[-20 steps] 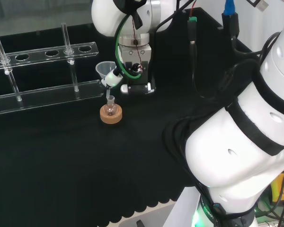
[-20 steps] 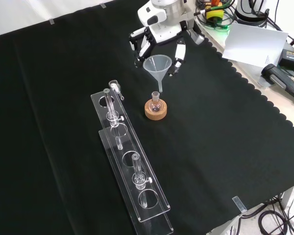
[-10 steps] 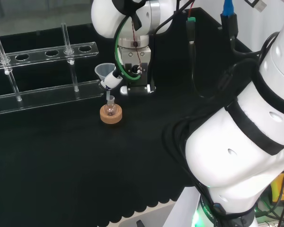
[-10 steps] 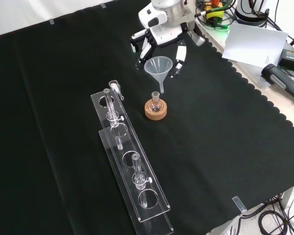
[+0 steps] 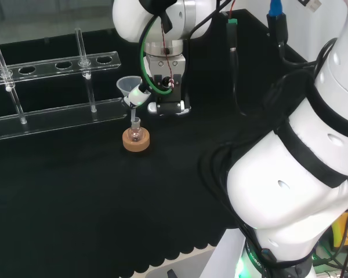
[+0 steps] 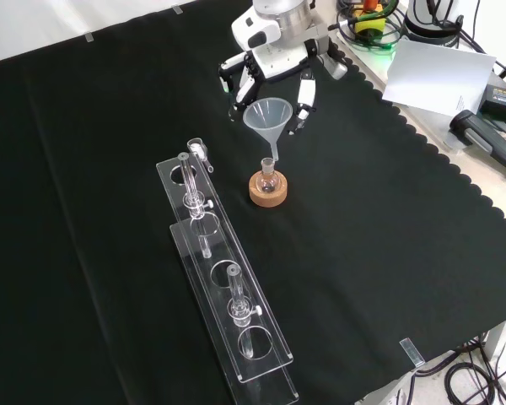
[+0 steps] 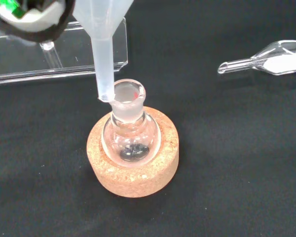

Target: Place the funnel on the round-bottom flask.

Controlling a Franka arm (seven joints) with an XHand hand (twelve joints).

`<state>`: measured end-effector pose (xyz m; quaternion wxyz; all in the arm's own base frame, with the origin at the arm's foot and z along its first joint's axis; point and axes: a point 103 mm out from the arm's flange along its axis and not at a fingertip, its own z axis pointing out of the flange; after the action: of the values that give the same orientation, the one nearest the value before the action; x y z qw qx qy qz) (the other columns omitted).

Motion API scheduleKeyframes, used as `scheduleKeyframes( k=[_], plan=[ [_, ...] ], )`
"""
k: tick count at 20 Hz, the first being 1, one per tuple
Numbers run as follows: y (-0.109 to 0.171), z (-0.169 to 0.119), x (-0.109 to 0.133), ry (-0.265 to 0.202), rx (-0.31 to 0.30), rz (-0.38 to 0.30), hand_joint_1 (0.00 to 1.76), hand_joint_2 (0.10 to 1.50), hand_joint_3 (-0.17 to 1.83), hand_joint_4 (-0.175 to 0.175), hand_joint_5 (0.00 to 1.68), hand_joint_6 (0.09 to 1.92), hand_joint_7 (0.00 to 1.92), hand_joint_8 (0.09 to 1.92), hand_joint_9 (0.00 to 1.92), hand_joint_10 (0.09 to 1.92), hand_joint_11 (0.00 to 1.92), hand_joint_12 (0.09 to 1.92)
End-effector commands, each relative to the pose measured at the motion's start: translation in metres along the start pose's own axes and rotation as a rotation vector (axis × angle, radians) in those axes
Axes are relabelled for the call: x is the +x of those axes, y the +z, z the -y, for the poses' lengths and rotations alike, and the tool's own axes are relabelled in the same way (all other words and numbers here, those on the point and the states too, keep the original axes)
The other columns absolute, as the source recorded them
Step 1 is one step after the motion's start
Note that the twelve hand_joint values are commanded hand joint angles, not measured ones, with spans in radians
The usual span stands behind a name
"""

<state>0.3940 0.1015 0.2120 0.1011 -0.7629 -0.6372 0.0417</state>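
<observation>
head view: the hand [image 5: 144, 91] is holding the clear funnel [image 5: 127, 87], its fingers pinching the cone, and the stem is pointing down at the neck of the small round-bottom flask [image 5: 136, 132] sitting in a cork ring [image 5: 136, 141] on the black tabletop [image 5: 104, 197]. the stem tip is looking very close to the neck, but whether it is inside cannot be told here. a clear tube rack [image 5: 52, 92] is standing just behind.

front view: the funnel [image 6: 269, 121] is hanging above the flask [image 6: 268, 179], with the fingers [image 6: 307, 91] curling round its rim from behind. the stem is appearing to sit slightly off the line of the neck. the rack [image 6: 223, 278] is lying to the left, near the cork ring [image 6: 268, 191].

wrist view: the stem tip [image 7: 105, 94] is sitting against the rim of the flask mouth [image 7: 128, 95] rather than over its centre. if the hand is lowering from here, the tip is likely to catch the rim, tilting the flask out of the ring or pushing the ring [image 7: 133, 158] across the cloth; letting go now is likely to let the funnel topple beside the flask. a small clear scoop-like glass piece [image 7: 266, 59] is lying well apart.

no brand, label or readable writing is showing on any of the ware.
</observation>
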Motion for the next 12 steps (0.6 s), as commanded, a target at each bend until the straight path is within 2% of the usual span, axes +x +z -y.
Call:
scheduleKeyframes(
  k=[1, 12],
  plan=[
    [0.0029, -0.0021, 0.0028, 0.013, -0.009, -0.007, 0.78, 0.56, 0.57, -0.002, 0.78, 0.18, 1.12, 0.31, 1.0, 0.23, 0.0, 1.39],
    [0.0016, -0.0058, -0.005, 0.044, -0.001, -0.034, 0.78, 0.55, 0.57, -0.002, 0.77, 0.19, 1.12, 0.3, 1.0, 0.22, 0.0, 1.39]
  ],
)
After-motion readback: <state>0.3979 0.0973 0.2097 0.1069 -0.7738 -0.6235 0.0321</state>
